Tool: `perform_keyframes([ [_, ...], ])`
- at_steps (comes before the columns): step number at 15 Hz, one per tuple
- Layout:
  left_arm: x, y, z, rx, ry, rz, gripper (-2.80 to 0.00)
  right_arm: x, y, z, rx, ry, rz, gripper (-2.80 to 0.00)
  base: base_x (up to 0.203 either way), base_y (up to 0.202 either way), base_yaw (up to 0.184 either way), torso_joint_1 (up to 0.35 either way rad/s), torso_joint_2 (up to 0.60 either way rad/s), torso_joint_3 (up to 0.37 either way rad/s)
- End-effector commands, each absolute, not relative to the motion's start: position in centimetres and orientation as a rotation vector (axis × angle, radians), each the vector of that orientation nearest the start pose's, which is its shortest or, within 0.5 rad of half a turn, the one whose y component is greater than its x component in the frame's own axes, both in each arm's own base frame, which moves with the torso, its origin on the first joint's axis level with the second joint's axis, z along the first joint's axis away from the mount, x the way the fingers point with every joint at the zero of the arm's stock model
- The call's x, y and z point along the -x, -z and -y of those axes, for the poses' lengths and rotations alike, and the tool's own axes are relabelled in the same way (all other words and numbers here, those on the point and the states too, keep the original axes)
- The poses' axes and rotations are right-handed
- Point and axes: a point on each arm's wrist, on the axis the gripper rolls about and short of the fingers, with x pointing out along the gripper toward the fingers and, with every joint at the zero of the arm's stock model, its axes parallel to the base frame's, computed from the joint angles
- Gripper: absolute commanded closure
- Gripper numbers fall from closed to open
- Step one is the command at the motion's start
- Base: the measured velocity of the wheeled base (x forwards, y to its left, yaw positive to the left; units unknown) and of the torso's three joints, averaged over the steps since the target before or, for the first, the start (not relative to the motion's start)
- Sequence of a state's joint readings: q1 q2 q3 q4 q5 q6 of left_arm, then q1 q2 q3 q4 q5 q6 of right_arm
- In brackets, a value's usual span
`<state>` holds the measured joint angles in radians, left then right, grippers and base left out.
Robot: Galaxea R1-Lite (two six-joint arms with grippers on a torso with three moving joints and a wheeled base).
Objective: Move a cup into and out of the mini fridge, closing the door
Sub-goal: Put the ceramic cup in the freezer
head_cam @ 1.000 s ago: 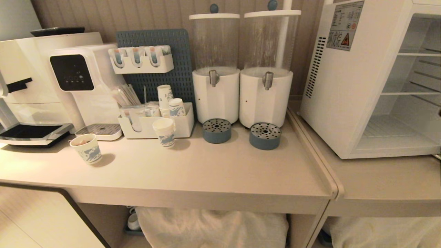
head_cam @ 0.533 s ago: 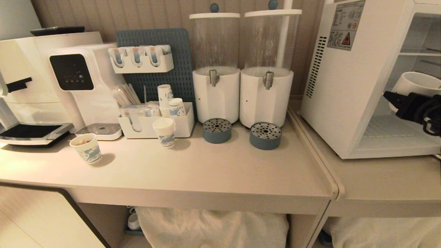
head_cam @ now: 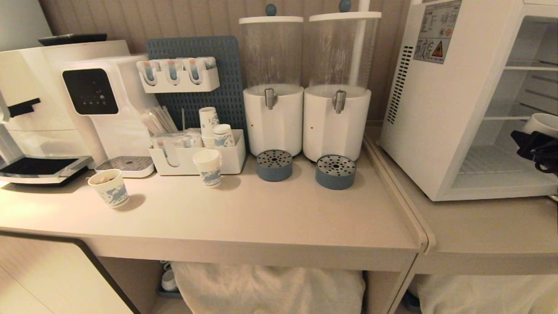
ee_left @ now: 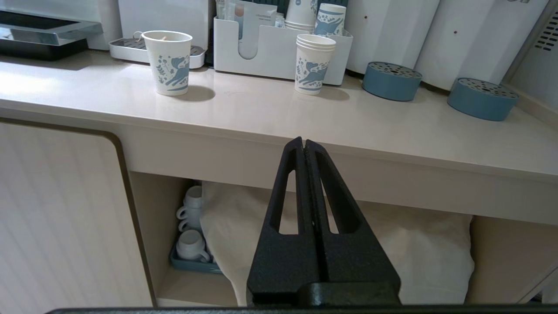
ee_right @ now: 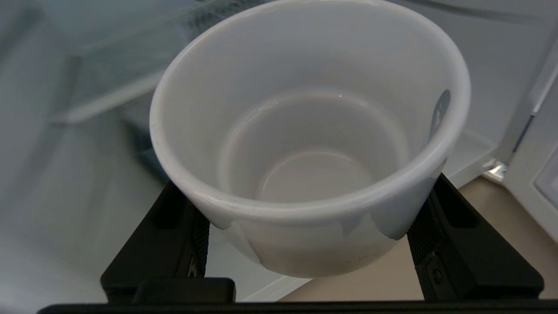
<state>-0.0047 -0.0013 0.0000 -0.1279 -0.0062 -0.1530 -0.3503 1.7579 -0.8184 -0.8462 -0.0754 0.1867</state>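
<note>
right gripper around squat white cup

Cup half cut off by frame edge

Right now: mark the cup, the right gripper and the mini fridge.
cup (ee_right: 314,144): right wrist view, on the inner wall.
right gripper (ee_right: 311,244): right wrist view, midway between the fingertips clamping the cup.
mini fridge (head_cam: 429,126): head view, on the side wall.
</note>
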Motion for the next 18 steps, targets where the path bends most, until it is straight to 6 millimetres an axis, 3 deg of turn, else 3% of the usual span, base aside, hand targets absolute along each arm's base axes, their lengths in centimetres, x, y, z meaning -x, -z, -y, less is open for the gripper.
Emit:
perform_keyframes([
  [1, 2.1, -7.7, 0.0, 0.154, 0.018, 0.092, 0.0, -31.3, -17.5, 12.7, -0.199, 0.464, -0.08, 0.0, 0.0, 0.0, 0.0, 0.0, 0.0, 0.0],
  [4, 2.1, -7.7, 0.0, 0.155, 0.019, 0.092, 0.0, -32.5, -15.6, 13.5, -0.184, 0.463, -0.124, 0.0, 0.0, 0.0, 0.0, 0.0, 0.0, 0.0],
  [10, 2.1, -7.7, 0.0, 0.156, 0.018, 0.092, 0.0, -36.1, -14.7, 15.4, -0.148, 0.466, -0.128, 0.0, 0.0, 0.0, 0.0, 0.0, 0.0, 0.0],
  [18, 2.1, -7.7, 0.0, 0.156, 0.018, 0.092, 0.0, -40.1, -12.1, 17.6, -0.129, 0.482, -0.155, 0.0, 0.0, 0.0, 0.0, 0.0, 0.0, 0.0],
])
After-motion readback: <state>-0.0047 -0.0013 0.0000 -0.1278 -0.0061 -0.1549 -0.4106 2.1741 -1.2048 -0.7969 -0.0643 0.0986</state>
